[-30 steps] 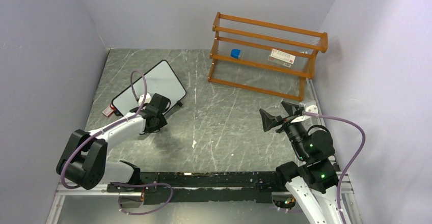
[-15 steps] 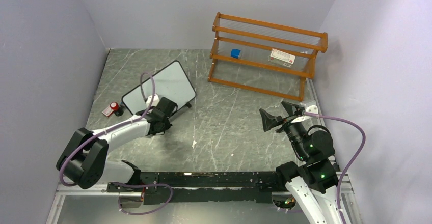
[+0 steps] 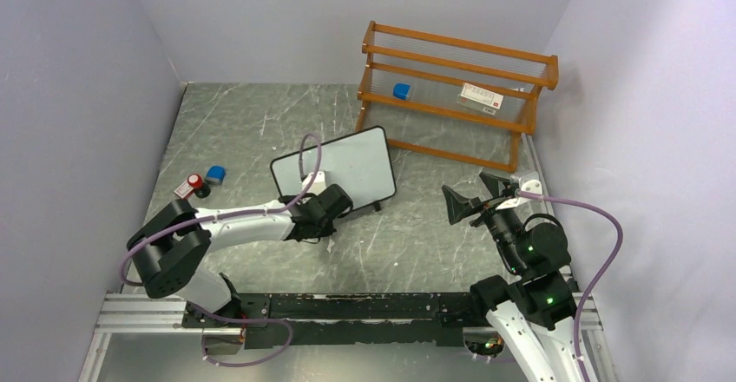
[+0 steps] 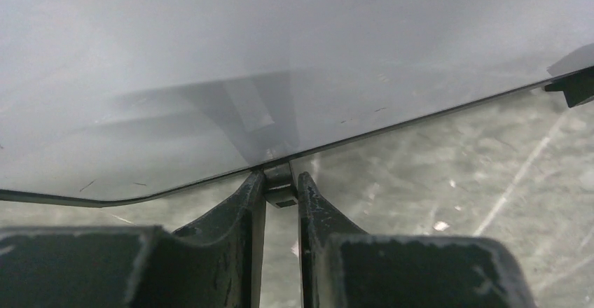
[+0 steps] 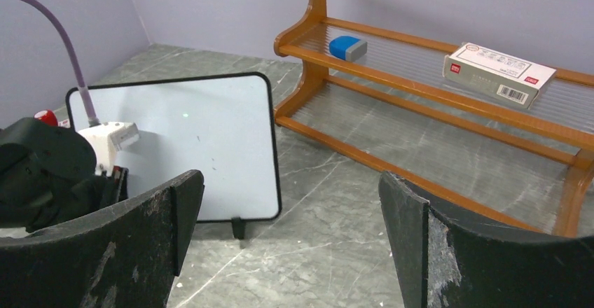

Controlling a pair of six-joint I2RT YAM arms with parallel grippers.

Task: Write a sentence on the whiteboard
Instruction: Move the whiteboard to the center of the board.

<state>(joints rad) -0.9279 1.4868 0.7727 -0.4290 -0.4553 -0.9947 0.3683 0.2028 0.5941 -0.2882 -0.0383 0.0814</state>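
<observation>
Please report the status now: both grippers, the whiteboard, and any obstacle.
Left gripper shut on whiteboard lower edge. Right gripper open, empty. Board blank, no writing. Orange rack just behind board.

A lab test cell: plain lilac walls (image 3: 78,69) box in a marble-patterned table (image 3: 408,226) with bolted arms.

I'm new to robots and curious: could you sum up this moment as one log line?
left gripper: shut on whiteboard bottom edge, moving it | board face: blank, no sentence | right gripper: open, idle | wooden rack: behind
</observation>
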